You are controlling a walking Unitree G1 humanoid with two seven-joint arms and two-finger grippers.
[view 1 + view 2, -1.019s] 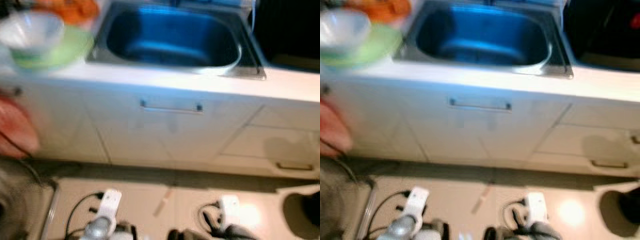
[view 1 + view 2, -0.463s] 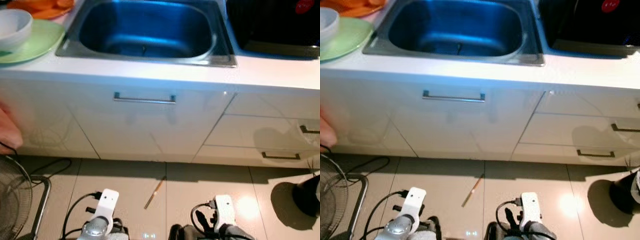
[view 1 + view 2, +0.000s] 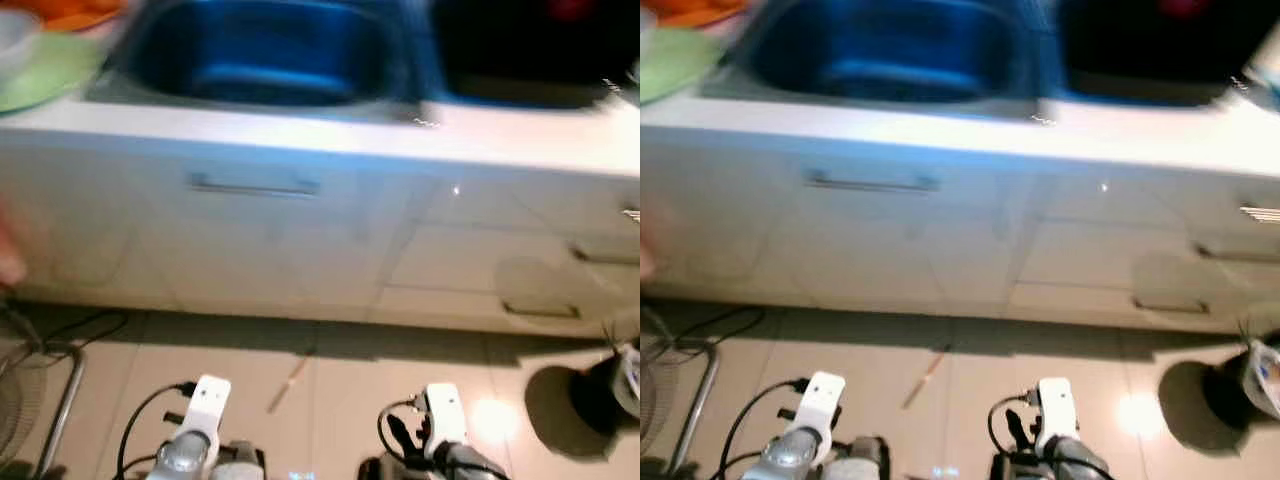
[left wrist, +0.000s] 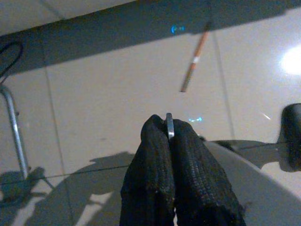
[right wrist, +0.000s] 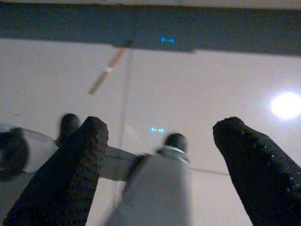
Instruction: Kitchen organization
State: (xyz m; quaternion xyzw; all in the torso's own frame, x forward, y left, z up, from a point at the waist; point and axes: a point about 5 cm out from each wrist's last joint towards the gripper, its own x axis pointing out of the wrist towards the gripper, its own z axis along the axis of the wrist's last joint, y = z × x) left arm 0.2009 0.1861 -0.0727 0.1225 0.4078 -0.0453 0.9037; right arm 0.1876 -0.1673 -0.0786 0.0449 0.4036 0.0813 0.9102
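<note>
I stand facing a white counter (image 3: pixel 300 135) with a steel sink (image 3: pixel 250 55); the picture is blurred. A green plate (image 3: pixel 40 75) sits at the counter's left end, with an orange thing (image 3: pixel 70 12) behind it. Both arms hang low over the tiled floor, the left arm (image 3: pixel 195 435) and the right arm (image 3: pixel 440 440) at the bottom edge. In the left wrist view my left gripper (image 4: pixel 168 125) is shut, a thin silver edge showing between its tips. My right gripper (image 5: pixel 162 129) is open with nothing in it. A thin brown stick (image 3: pixel 290 378) lies on the floor ahead of both.
Below the sink is a cabinet door with a bar handle (image 3: pixel 255 185), and drawers (image 3: pixel 540 270) stand to its right. A dark hob (image 3: pixel 530 45) lies right of the sink. A metal frame with cables (image 3: pixel 50 400) stands at the floor's left, a dark object (image 3: pixel 600 390) at its right.
The whole picture has shifted and blurred, so the camera has moved and now looks a little further right. Both arms hang as before.
</note>
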